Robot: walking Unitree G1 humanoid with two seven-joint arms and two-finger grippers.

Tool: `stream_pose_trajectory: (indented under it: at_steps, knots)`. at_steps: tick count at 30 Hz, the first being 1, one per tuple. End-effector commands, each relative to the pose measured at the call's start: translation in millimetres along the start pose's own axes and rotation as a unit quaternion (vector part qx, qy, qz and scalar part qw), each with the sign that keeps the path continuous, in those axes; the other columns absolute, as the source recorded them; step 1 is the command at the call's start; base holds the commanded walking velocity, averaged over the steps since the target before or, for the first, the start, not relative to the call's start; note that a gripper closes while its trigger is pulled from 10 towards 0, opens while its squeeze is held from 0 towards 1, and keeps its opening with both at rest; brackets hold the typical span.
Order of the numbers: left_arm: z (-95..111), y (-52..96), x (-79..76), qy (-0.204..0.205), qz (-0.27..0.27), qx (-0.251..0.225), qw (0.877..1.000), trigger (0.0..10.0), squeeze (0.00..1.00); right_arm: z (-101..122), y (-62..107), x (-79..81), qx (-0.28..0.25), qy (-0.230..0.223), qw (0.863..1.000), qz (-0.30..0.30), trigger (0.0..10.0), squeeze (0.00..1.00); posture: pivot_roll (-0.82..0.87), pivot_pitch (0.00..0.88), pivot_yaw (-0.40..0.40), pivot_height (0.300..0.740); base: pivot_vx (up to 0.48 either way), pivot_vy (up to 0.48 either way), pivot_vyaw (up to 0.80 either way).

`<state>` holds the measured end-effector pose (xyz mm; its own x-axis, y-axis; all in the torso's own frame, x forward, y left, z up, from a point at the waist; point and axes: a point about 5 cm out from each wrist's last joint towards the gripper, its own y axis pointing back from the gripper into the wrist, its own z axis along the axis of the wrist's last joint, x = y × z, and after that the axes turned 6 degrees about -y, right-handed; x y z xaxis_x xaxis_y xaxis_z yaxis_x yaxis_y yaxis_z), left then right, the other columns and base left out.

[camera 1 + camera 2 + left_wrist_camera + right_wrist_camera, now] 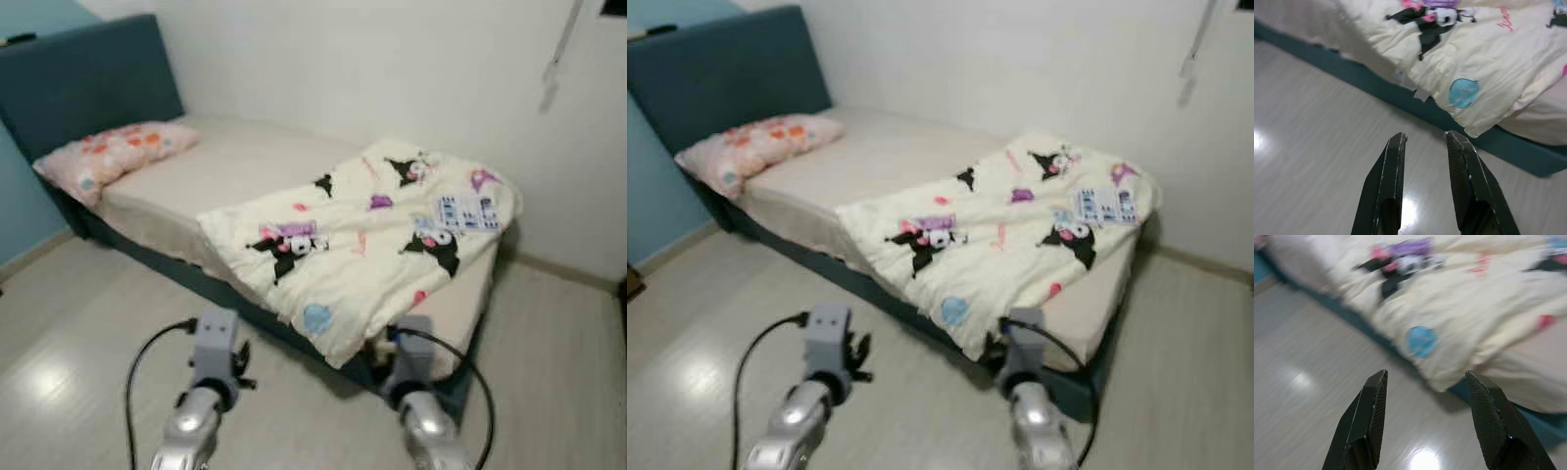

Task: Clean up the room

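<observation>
Hanging off the bed (211,284), a cartoon-print quilt (362,235) droops by its corner. Left gripper (1425,139) slightly parted, empty. Right gripper (1425,377) wider, apparently empty.

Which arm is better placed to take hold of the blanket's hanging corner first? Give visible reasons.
Probably right. The right gripper is open just before the blanket corner drooping over the bed edge; the left gripper, also open, hangs over bare floor.
</observation>
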<state>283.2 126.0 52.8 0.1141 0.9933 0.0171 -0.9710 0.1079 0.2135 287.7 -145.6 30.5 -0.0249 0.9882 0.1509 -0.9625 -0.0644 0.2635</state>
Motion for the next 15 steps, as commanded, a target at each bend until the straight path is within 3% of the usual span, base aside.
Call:
stream_pose_trajectory:
  at_steps: [1,5,6,15]
  knots:
    - [-6.6,3.4,2.2,0.008,-0.002,0.017,1.0,10.0,0.0,-0.6,0.2,0.9,0.002,-0.002,1.0,0.0,10.0,0.0,-0.02,0.08,0.017,0.74,0.0,0.0,0.8]
    - [-6.1,3.4,1.6,0.008,-0.003,0.017,1.0,10.0,0.0,-0.6,0.3,0.5,0.002,-0.002,1.0,0.0,10.0,0.0,-0.03,0.081,0.016,0.74,0.0,0.0,0.8]
    - [-5.4,3.3,1.7,-0.003,-0.001,0.014,1.0,10.0,0.0,-0.5,0.4,-0.3,0.001,-0.019,1.0,-0.005,10.0,0.0,-0.03,0.081,0.016,0.74,0.0,0.0,0.0]
    - [-4.7,2.6,1.6,-0.018,0.002,0.014,1.0,10.0,0.0,-0.1,0.5,-1.1,0.0,-0.021,1.0,-0.008,10.0,0.0,-0.03,0.082,0.016,0.74,0.0,0.0,0.0]
